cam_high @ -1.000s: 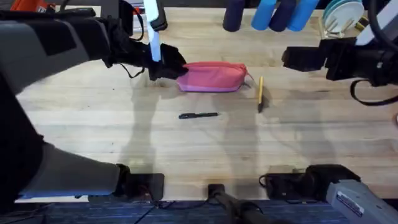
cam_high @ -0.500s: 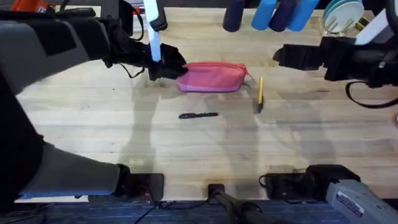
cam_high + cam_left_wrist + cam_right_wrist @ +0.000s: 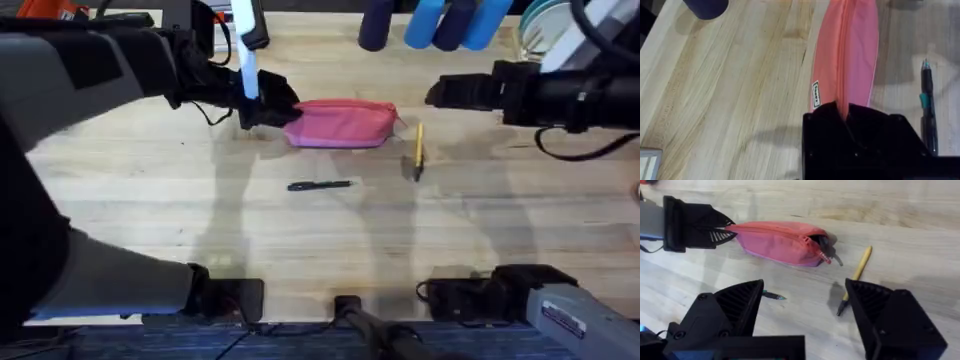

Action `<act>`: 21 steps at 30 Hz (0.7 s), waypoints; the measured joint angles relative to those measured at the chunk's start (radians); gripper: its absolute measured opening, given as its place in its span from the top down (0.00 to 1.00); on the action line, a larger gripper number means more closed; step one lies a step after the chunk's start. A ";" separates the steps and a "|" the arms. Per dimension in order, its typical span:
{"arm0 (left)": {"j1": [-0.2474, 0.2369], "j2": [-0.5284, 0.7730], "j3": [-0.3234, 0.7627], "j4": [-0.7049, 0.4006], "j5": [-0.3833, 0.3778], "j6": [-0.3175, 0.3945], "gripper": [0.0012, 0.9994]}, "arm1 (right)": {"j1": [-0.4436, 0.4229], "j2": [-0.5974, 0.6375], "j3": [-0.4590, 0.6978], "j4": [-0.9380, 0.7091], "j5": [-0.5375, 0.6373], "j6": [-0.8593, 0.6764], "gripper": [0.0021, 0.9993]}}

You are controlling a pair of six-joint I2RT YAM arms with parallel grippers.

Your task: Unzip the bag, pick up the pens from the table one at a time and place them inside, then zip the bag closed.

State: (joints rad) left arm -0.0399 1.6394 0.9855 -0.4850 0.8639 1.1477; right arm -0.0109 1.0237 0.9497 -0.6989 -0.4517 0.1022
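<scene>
Pinning one end of the pink bag (image 3: 342, 124), the left end effector (image 3: 283, 110) stays clenched while the right end effector (image 3: 802, 312), released, nears the zip pull (image 3: 826, 256), likely unzipping next.

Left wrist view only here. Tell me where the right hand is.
Observer: The right hand hovers open above the table, beyond the pink fabric pencil pouch's far end.
Operator: Report the second pen.
Observer: A slim yellow pen lies on the light wooden table beside that far end, apart from the pouch.
Operator: Locate the zip pull.
Observer: The small zip pull hangs at the end near the yellow pen, opposite the left hand.
</scene>
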 joint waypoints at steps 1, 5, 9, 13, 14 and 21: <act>0.000 0.000 0.000 0.000 0.000 0.000 0.96 | 0.000 0.011 0.000 0.004 -0.002 0.000 0.00; 0.000 0.000 0.000 0.000 0.000 0.000 0.96 | 0.000 0.052 0.000 0.010 -0.002 0.002 0.00; 0.000 0.000 0.000 0.000 0.000 0.000 0.96 | 0.000 0.094 0.000 0.027 -0.006 0.003 0.00; 0.000 0.000 0.000 0.000 0.000 0.000 0.96 | 0.000 0.145 0.000 0.041 -0.009 0.003 0.00; 0.000 0.000 0.000 0.000 0.000 0.000 0.96 | 0.000 0.157 0.000 0.045 -0.009 0.003 0.00; 0.000 0.000 0.000 0.000 0.000 0.000 0.96 | 0.004 0.241 0.000 0.092 -0.009 0.003 0.00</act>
State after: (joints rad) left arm -0.0399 1.6390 0.9855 -0.4850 0.8639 1.1477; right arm -0.0072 1.2646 0.9497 -0.6064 -0.4610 0.1051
